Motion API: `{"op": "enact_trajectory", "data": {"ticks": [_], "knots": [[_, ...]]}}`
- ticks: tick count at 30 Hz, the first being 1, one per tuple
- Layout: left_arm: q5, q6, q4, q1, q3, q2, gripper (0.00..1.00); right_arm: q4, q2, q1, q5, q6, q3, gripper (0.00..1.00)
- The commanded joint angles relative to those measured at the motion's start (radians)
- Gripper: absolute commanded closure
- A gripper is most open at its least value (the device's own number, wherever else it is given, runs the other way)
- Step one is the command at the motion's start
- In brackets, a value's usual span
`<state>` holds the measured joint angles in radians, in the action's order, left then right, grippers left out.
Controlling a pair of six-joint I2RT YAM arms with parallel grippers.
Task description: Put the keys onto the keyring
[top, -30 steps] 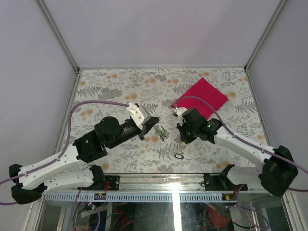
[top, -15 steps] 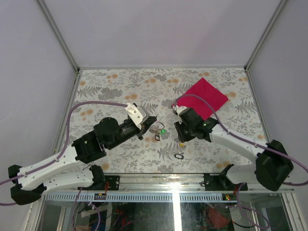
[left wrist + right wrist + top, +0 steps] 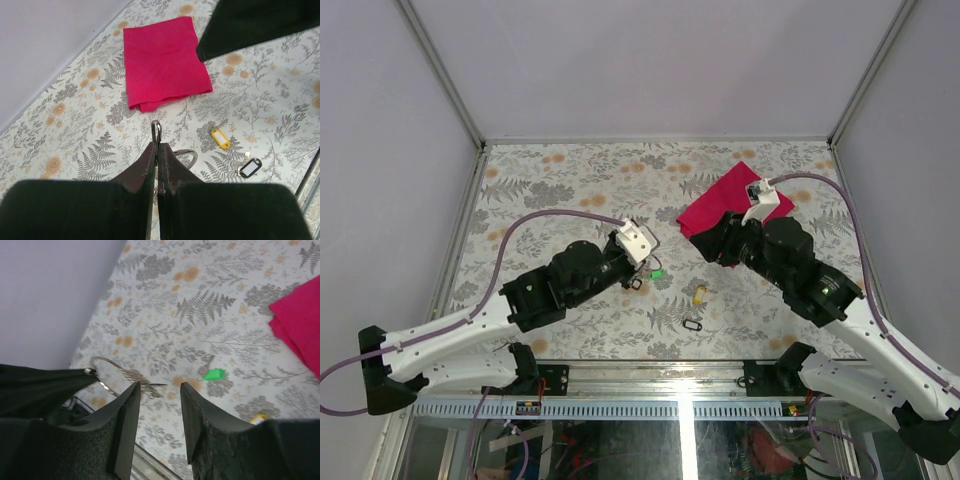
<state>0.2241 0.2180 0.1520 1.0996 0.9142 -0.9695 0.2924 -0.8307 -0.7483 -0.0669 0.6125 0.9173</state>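
My left gripper (image 3: 640, 272) (image 3: 156, 145) is shut on the thin silver keyring (image 3: 187, 155) (image 3: 107, 365), whose edge sticks up between the fingertips. A black-framed key (image 3: 636, 284) hangs just under that gripper. A green tag (image 3: 657, 272) (image 3: 215, 374) sits right beside it; I cannot tell whether it is on the ring. The yellow key (image 3: 699, 295) (image 3: 220, 138) lies loose on the table, with another black key (image 3: 692, 325) (image 3: 249, 168) nearer the front edge. My right gripper (image 3: 712, 243) (image 3: 159, 390) hovers open and empty, above and to the right of the yellow key.
A folded red cloth (image 3: 735, 200) (image 3: 162, 60) lies at the back right, partly under the right arm. The flowered table top (image 3: 570, 180) is walled by pale panels on three sides, and a metal rail (image 3: 650, 375) runs along the near edge.
The right gripper opened, left the yellow key on the table and pulled up. The left gripper stayed shut on the keyring.
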Motion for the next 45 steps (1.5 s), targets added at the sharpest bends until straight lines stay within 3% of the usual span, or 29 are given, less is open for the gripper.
{"op": "enact_trajectory", "data": {"ticks": [1,12,29,41,45], "knots": [[0.027,0.061,-0.078,0.006,0.035,-0.032,1.0,-0.098,-0.004,-0.005,0.018,0.181,0.056,0.55],[0.034,0.085,-0.086,0.008,0.053,-0.079,1.0,-0.093,-0.055,-0.005,0.085,0.315,0.112,0.53],[0.03,0.101,-0.097,0.016,0.081,-0.123,1.0,-0.127,-0.202,-0.004,0.202,0.366,0.117,0.54],[0.048,0.103,-0.103,0.021,0.074,-0.122,1.0,-0.124,-0.236,-0.005,0.222,0.369,0.105,0.62],[0.054,0.103,-0.109,0.021,0.073,-0.124,1.0,-0.123,-0.247,-0.005,0.239,0.37,0.098,0.7]]}}
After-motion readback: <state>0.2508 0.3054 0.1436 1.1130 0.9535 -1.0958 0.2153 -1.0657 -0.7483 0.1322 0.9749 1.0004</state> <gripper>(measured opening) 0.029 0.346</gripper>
